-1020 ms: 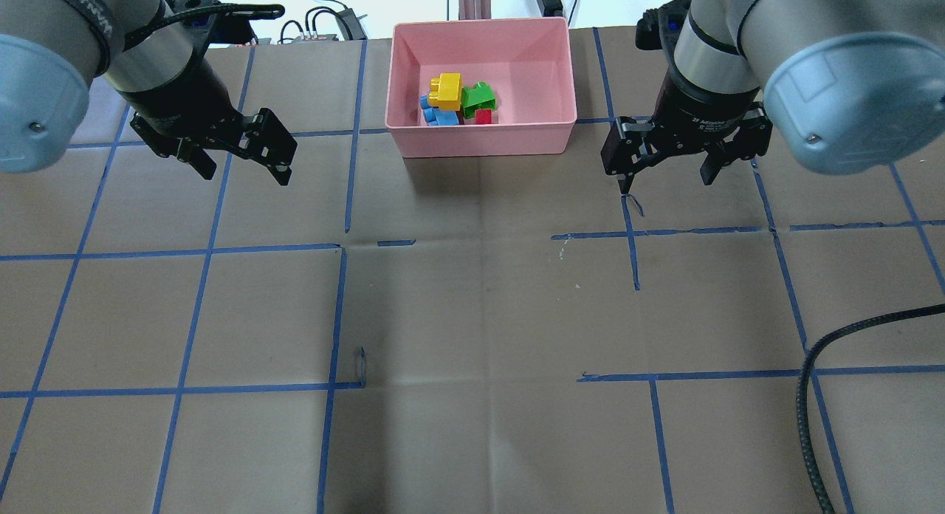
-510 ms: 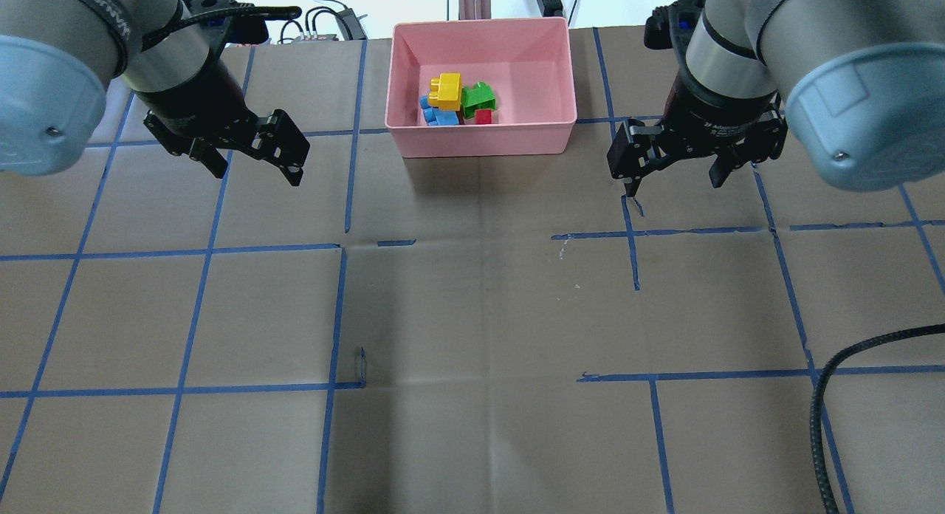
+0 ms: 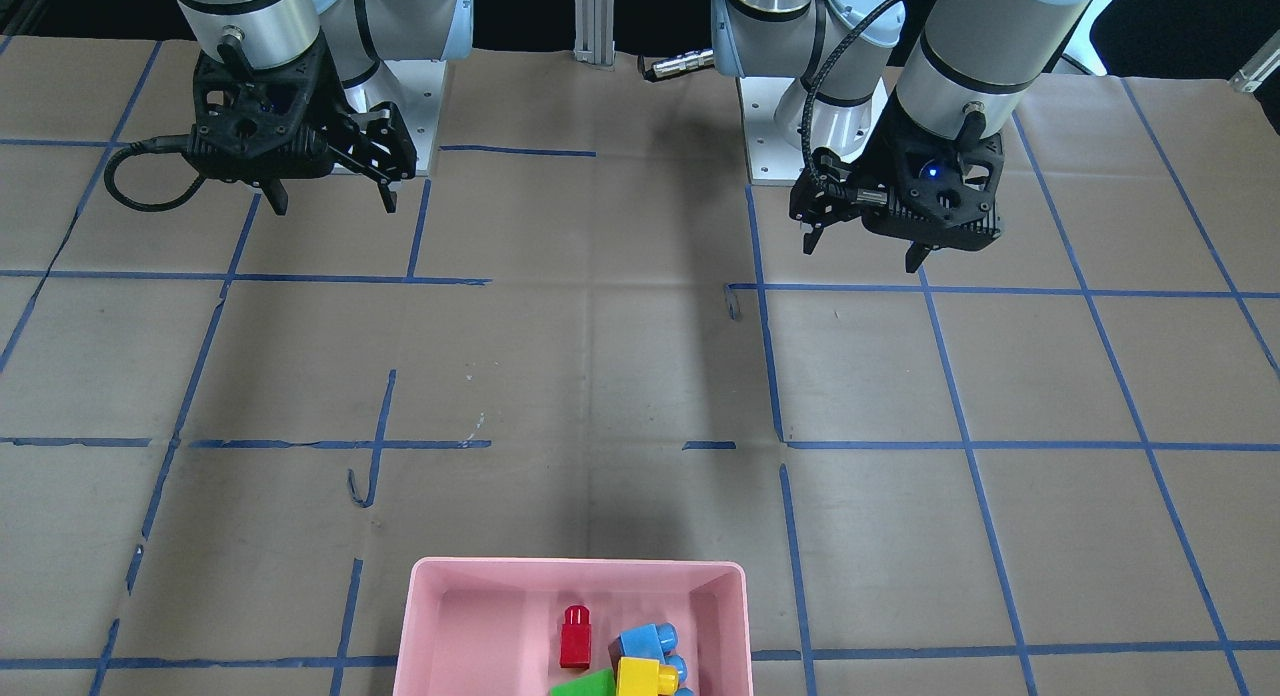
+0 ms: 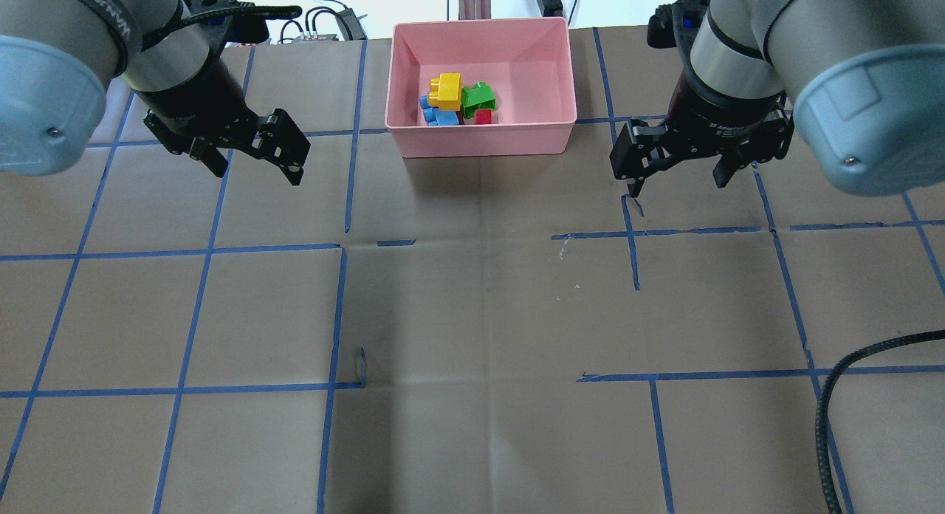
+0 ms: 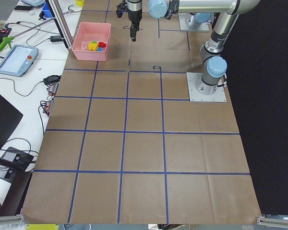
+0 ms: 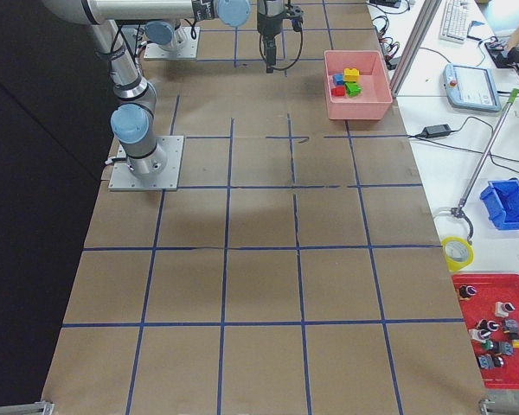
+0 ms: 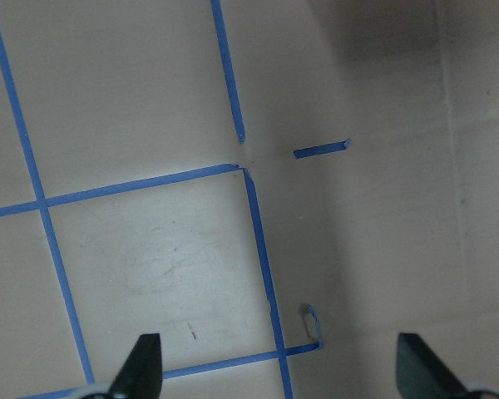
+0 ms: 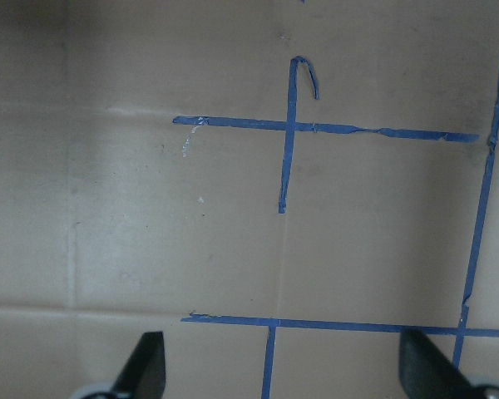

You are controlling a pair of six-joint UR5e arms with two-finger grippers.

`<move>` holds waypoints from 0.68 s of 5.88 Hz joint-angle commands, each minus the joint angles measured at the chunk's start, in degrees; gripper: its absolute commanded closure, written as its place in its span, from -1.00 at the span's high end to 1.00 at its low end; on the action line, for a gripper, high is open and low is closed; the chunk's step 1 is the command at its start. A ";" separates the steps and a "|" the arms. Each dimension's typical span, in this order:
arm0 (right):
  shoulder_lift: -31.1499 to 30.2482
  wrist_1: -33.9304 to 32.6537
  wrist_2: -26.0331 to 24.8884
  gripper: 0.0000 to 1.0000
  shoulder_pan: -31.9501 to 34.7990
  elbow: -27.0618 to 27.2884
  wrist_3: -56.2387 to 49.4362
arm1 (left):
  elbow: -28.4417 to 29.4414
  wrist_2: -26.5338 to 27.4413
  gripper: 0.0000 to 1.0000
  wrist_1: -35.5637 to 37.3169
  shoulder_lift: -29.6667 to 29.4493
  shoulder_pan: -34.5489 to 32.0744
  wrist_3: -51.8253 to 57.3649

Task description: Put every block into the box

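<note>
- Left gripper (image 4: 257,168): fingers spread wide, holding nothing, touching nothing.
- Right gripper (image 4: 675,184): likewise spread wide and empty.
- All four blocks (image 4: 459,104) lie inside the box (image 4: 483,139).

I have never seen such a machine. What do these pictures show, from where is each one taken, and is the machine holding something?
These are two robot arms at a table covered with brown paper and blue tape lines. Each arm ends in a two-finger gripper: the left gripper and the right gripper. Both are open and hold nothing. One camera looks from behind the robot, one faces it, two look from the table's ends, and one sits on each wrist. The wrist pictures show only fingertips and paper. Between the arms, at the table's far side, stands a pink box. Inside it lie four toy bricks: a yellow block, a green block, a red block and a blue block.
</note>
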 commanded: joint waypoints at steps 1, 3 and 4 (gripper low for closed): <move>0.23 -0.21 -0.87 1.00 0.31 -0.03 0.20 | 0.00 -0.06 0.99 0.00 0.00 0.07 0.00; 0.32 -0.57 -0.87 1.00 0.31 -0.03 0.02 | 0.00 -0.24 0.99 0.00 0.00 0.07 0.00; 0.24 -0.48 -0.87 1.00 0.14 -0.11 -0.06 | 0.00 -0.32 0.99 0.00 0.00 0.07 -0.17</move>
